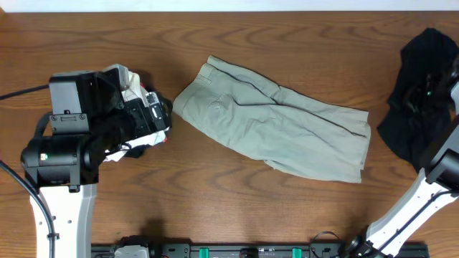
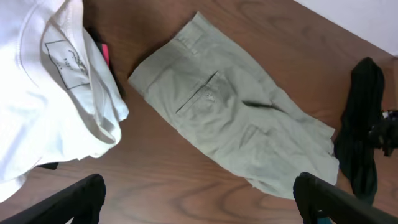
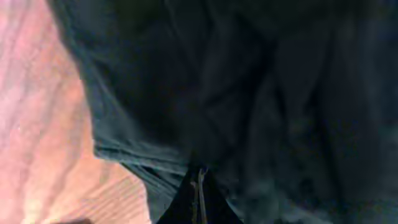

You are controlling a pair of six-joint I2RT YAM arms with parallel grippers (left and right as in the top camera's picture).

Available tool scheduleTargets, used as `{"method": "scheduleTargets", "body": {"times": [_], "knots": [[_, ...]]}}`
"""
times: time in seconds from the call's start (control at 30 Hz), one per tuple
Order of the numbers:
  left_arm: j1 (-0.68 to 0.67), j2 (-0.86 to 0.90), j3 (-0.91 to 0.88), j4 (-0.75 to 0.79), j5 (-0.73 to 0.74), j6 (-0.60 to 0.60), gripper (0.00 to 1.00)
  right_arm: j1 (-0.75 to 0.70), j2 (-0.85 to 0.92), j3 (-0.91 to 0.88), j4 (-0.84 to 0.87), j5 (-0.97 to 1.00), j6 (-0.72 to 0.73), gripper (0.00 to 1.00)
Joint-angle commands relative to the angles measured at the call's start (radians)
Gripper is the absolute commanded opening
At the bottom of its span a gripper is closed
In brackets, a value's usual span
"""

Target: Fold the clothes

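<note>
- Left arm (image 1: 61,154) stands at the left side of the table (image 1: 215,208), its wrist over a heap of clothes.
- Heap: a white garment (image 2: 43,93) with a printed neck label lies on top. Black and pink cloth show at its edges.
- Left gripper (image 2: 199,205): jaws spread wide, with the two dark fingers (image 2: 81,199) at the bottom corners of the wrist view. Nothing is between them, only bare wood. It hangs above the table between the heap and the shorts.
- Khaki shorts (image 1: 276,118): they lie flat near the middle of the table, set on a diagonal with the waistband up-left and the leg hems down-right. The back pocket (image 2: 202,96) faces up. The cloth is lightly creased. The shorts are clear of the heap and of both arms.
- Black garment (image 1: 419,93): bunched at the far right edge of the table, apart from the shorts' hems.
- Right arm (image 1: 423,197) rises from the lower right into the black garment.
- Right gripper (image 1: 446,87): buried in the black cloth. Dark fabric fills the wrist view right up against the camera, and the jaws are shut.
</note>
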Motion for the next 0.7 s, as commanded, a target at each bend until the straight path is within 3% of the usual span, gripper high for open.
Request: {"method": "scheduleTargets", "body": {"times": [0.0,0.07,0.23,0.5,0.67], "knots": [[0.002,0.0,0.018,0.0,-0.012,0.002,0.98,-0.03,-0.019,-0.021,-0.023,0.191,0.056,0.01],[0.002,0.0,0.018,0.001,-0.012,0.002,0.98,-0.055,-0.025,-0.02,-0.045,0.236,0.062,0.01],[0.002,0.0,0.018,0.0,-0.012,0.002,0.98,-0.141,-0.071,-0.011,-0.153,0.424,0.247,0.01],[0.002,0.0,0.018,0.012,-0.012,0.003,0.98,-0.179,-0.229,-0.011,-0.108,-0.106,0.031,0.01],[0.001,0.0,0.017,0.0,0.001,0.111,0.98,-0.108,-0.341,-0.011,-0.101,-0.325,-0.079,0.13]]}}
